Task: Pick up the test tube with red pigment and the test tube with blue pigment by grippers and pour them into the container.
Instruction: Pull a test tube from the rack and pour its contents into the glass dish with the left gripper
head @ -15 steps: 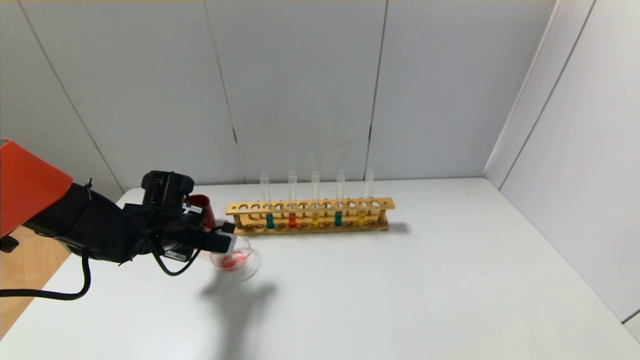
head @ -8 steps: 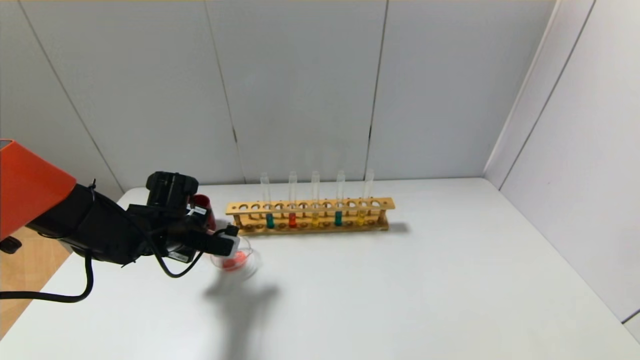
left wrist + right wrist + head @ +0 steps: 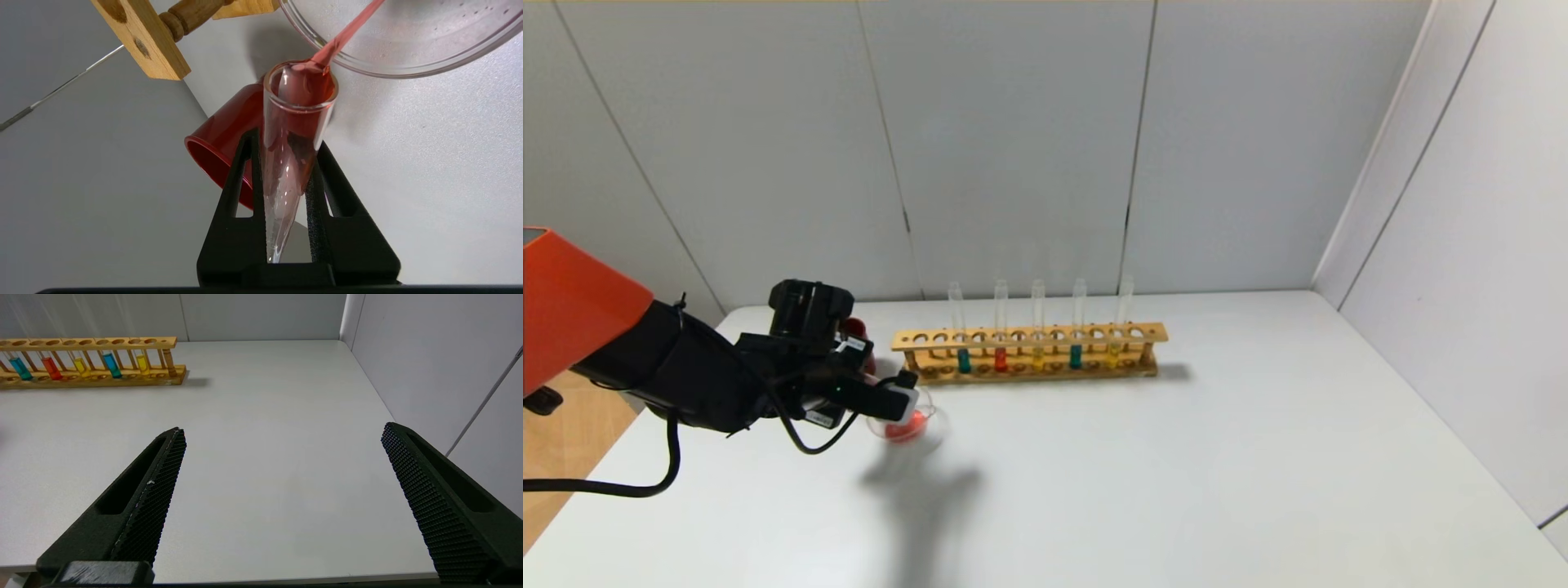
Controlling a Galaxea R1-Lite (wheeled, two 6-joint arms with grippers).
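Note:
My left gripper (image 3: 897, 402) is shut on a test tube with red pigment (image 3: 297, 122), tipped mouth-down over the container (image 3: 938, 431), a low clear glass dish. In the left wrist view a thin red stream runs from the tube's mouth into the container (image 3: 408, 65). A red pool lies in the dish. A second red tube (image 3: 1001, 357) and two blue-pigment tubes (image 3: 964, 359) (image 3: 1076, 355) stand in the wooden rack (image 3: 1029, 336). My right gripper (image 3: 282, 429) hovers open over bare table, far from the rack, with nothing between its fingers.
A dark red cup (image 3: 859, 341) stands just behind my left gripper, close to the rack's left end. Two yellow-liquid tubes (image 3: 1038, 359) (image 3: 1114, 354) share the rack. Grey walls close the table's back and right side.
My left arm has crept a little to the right and toward the rack with the tube. The red pool in the dish has gathered and grown.

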